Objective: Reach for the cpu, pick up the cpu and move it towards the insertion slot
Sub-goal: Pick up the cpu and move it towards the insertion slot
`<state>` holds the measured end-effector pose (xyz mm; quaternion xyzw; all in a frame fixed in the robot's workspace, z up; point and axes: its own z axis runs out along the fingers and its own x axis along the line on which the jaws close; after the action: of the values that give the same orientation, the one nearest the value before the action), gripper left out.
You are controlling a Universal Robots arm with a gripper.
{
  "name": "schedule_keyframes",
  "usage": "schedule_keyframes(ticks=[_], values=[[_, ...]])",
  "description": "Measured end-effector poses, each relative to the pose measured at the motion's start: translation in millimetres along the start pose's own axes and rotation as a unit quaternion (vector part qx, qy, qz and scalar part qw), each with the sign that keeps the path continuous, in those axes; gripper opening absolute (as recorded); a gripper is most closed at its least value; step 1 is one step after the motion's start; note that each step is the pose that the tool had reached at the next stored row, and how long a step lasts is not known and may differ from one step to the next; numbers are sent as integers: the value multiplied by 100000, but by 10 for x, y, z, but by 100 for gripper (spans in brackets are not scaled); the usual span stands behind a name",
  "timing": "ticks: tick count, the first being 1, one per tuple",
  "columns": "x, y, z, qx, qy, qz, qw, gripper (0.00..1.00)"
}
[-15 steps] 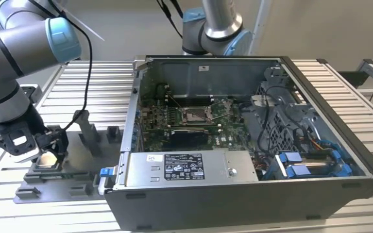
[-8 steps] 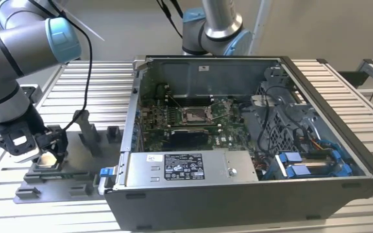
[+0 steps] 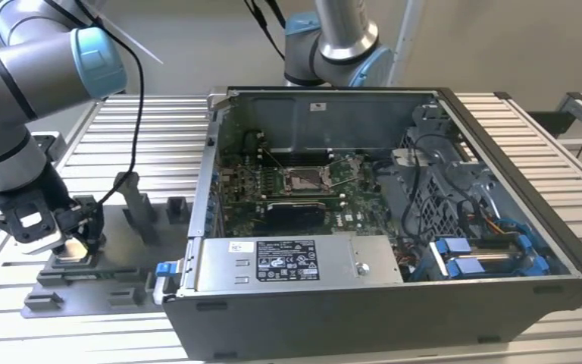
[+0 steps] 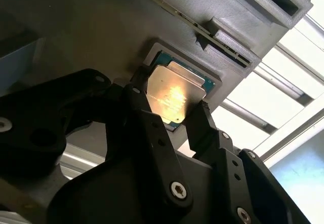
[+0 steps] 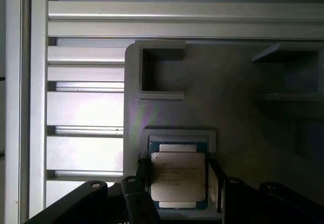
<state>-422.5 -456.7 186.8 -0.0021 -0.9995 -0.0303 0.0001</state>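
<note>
The end effector [image 4: 172,98] pinches the cpu [image 5: 178,176] by opposite edges in its grey fixture [image 5: 228,112].

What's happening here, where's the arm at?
The arm's gripper is down at the cpu, which sits in its pocket in the grey fixture, on the exterior view's left of the open computer case. The chip does not look lifted yet. The insertion slot is on the green board inside the case, well apart from the gripper.
</note>
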Motion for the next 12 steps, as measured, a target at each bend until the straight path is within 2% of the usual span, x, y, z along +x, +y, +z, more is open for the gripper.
schedule_keyframes(ticks=[12], values=[[0, 0, 2, -1, 0, 1, 100000, 0]])
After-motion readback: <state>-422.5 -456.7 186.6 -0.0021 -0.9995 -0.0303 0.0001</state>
